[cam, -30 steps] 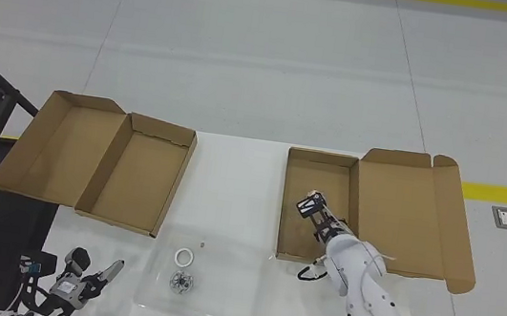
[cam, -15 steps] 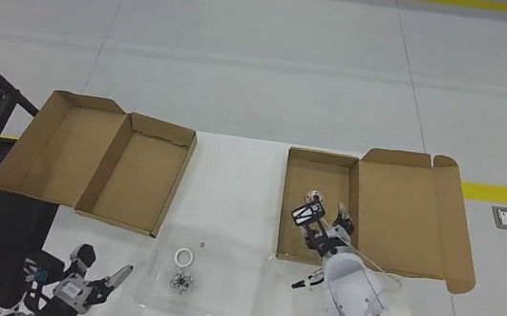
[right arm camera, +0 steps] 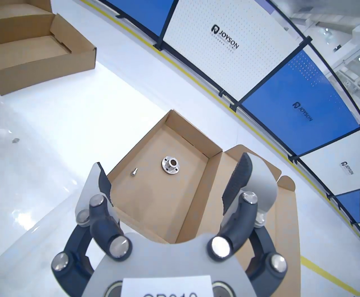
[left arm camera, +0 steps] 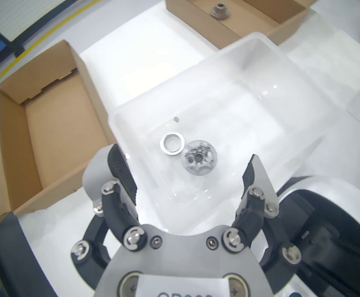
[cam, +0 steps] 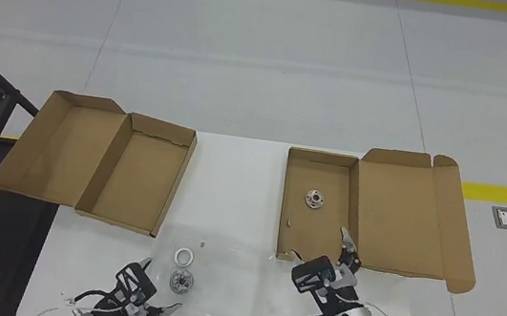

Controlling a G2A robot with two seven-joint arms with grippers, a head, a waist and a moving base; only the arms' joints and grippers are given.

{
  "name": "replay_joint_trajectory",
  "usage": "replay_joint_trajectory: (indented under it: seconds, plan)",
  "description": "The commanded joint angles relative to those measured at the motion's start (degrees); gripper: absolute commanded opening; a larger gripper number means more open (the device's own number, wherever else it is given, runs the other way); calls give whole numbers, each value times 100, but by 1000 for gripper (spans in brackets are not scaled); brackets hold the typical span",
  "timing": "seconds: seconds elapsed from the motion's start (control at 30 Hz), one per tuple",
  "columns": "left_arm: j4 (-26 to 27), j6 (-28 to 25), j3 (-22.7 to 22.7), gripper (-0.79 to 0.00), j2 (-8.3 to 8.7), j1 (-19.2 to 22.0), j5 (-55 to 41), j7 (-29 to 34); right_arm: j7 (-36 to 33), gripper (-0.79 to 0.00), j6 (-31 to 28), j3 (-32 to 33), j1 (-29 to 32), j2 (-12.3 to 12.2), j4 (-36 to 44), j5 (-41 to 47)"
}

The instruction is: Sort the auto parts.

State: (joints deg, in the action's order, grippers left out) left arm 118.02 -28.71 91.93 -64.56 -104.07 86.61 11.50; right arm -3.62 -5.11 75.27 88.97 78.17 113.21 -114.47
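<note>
left tool [left arm camera: 186, 168] spread above the clear bin [left arm camera: 284, 84] holding a ring [left arm camera: 172, 143] and toothed disc [left arm camera: 199, 158]; right tool [right arm camera: 171, 168] spread near the box [right arm camera: 182, 202] holding a hub [right arm camera: 169, 163].

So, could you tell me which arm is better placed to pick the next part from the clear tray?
Left, I think. The left gripper hangs over the clear tray, jaws open, with the ring and toothed disc just ahead. The right gripper, also open, faces a cardboard box instead.
</note>
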Motion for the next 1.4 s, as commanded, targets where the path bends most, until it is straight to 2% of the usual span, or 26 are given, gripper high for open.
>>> replay_joint_trajectory:
  seconds: [0.0,0.23,0.3,0.47,0.73,0.97,1.13,1.2,1.23,1.27,1.37]
  plan:
    - [-24,19,10,0,-1,-1,-14,-55,5,0,-8,1,7,-1,0,-1]
    - [-24,19,10,0,-1,-1,-14,-55,5,0,-8,1,7,-1,0,-1]
    - [11,65,-53,0,0,36,123,120,5,0,-8,1,7,-1,0,-1]
    - [164,416,-724,0,-51,500,446,1229,5,0,-8,1,7,-1,0,-1]
    - [-325,887,-1853,0,-211,1643,313,3218,5,0,-8,1,7,-1,0,-1]
    - [-684,1504,-2218,0,-322,2170,142,4152,5,0,-8,1,7,-1,0,-1]
    - [-870,1564,-2326,-18,-355,2350,66,4589,5,0,-8,1,7,-1,0,-1]
    - [-951,1621,-2373,-111,-370,2411,50,4668,5,0,-8,1,7,-1,0,-1]
    - [-989,1644,-2396,-225,-378,2443,42,4686,5,0,-8,1,7,-1,0,-1]
    - [-1028,1677,-2416,-406,-385,2468,46,4691,5,0,-8,1,7,-1,0,-1]
    - [-1083,1726,-2473,-785,-401,2510,55,4699,5,0,-8,1,7,-1,0,-1]
